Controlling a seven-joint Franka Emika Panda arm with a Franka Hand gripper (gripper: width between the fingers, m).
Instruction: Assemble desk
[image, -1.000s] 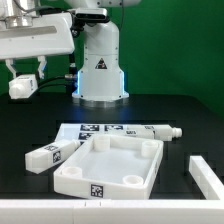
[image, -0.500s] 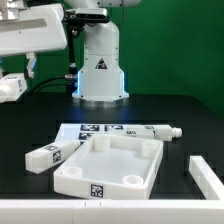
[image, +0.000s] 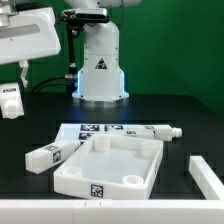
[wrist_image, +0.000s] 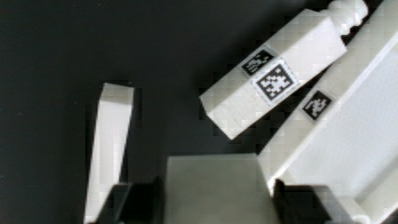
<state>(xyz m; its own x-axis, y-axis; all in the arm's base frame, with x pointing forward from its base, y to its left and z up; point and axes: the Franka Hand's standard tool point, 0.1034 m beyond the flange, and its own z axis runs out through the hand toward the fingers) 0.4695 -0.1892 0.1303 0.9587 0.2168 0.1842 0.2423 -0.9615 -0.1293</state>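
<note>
While the arm (image: 30, 35) hangs high at the exterior view's left, holding a white leg, the black tabletop (image: 160, 110) carries the white cone-shaped robot base (image: 100, 65) at the back and the marker board (image: 95, 129) lying flat just behind the desk top (image: 108, 165). That desk top is a white rectangular tray with a raised rim, round sockets in its near corners and a square tag on its near wall. One leg (image: 48, 155), tagged, lies just beside it on the exterior view's left; a second leg (image: 150, 131) lies along the marker board's far edge, its peg end toward the exterior view's right; a white bar of the fixed border lies well apart on that side, cut by the frame. The wrist view shows the fingers (wrist_image: 121, 205): dark tips set wide apart, the held white leg between them. It also shows a tagged leg (wrist_image: 276, 75) aslant beside a larger white part, and a thin white strip (wrist_image: 111, 140) on the black
</note>
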